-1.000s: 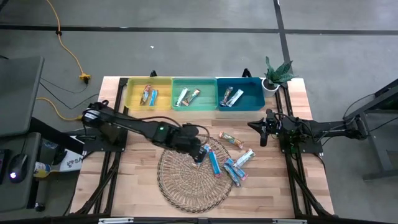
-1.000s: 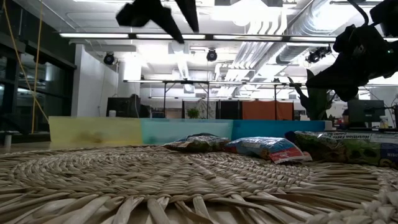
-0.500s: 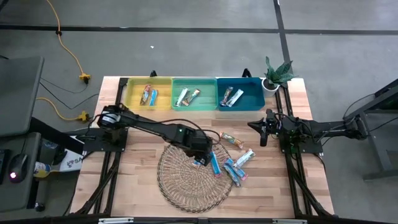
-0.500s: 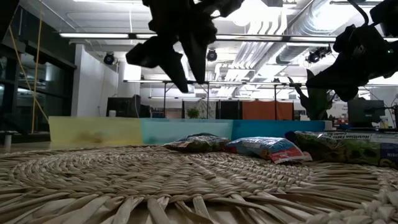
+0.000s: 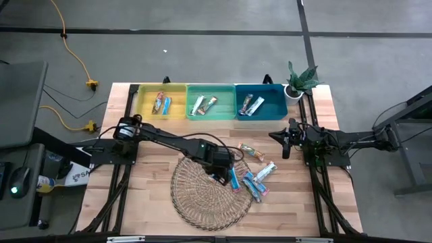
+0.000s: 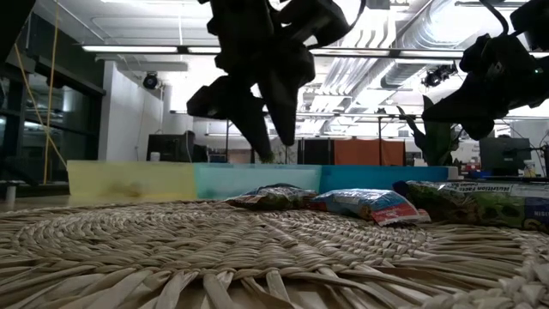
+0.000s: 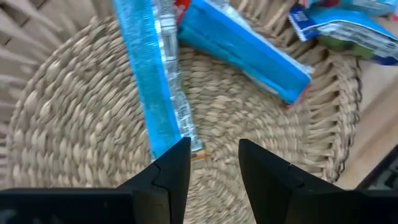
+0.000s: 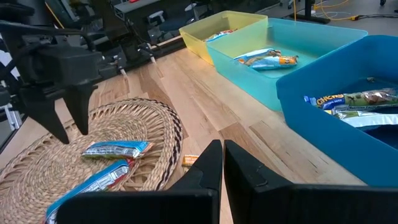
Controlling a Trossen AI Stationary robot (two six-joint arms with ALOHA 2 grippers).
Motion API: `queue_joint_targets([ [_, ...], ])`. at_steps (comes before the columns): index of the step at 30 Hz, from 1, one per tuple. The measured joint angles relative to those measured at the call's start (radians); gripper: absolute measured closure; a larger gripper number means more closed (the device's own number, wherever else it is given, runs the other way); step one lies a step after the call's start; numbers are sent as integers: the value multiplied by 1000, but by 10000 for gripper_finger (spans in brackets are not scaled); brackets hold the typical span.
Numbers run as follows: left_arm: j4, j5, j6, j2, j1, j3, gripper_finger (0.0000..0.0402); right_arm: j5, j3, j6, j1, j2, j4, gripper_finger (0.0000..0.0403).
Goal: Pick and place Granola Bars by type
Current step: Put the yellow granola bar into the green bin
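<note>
Table point(image 5: 152, 196) holds a round mat point(image 5: 202, 199) with blue Granola Bars point(image 7: 152, 93) on its right edge. Left end effector point(image 7: 211, 163) hangs just above one bar's end, fingers apart, the bar's long side pointing away. Right end effector point(image 8: 222, 163) waits far right, fingers together.

Four cameras, one table
High view looks straight down on all; low view sits at mat point(image 6: 257, 257) level, facing the bins point(image 6: 257, 180) and room; left wrist view peers down close on the mat point(image 7: 93, 143); right wrist view looks across to mat point(image 8: 124, 124) and bins point(image 8: 280, 50)
</note>
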Motion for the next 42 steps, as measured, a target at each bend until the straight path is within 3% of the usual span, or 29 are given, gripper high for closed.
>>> queue_joint_targets([
  [5,20,55,41,0,15,0,246,0,0,0,0,0,0,402],
  [13,12,12,44,0,51,0,127,0,0,0,0,0,0,402],
  [16,8,-1,41,4,63,0,102,0,0,0,0,0,0,402],
  [28,-85,-45,21,83,64,0,95,0,-1,0,0,12,1,402],
  [42,-36,-28,14,103,64,0,95,0,-1,0,0,25,0,402],
])
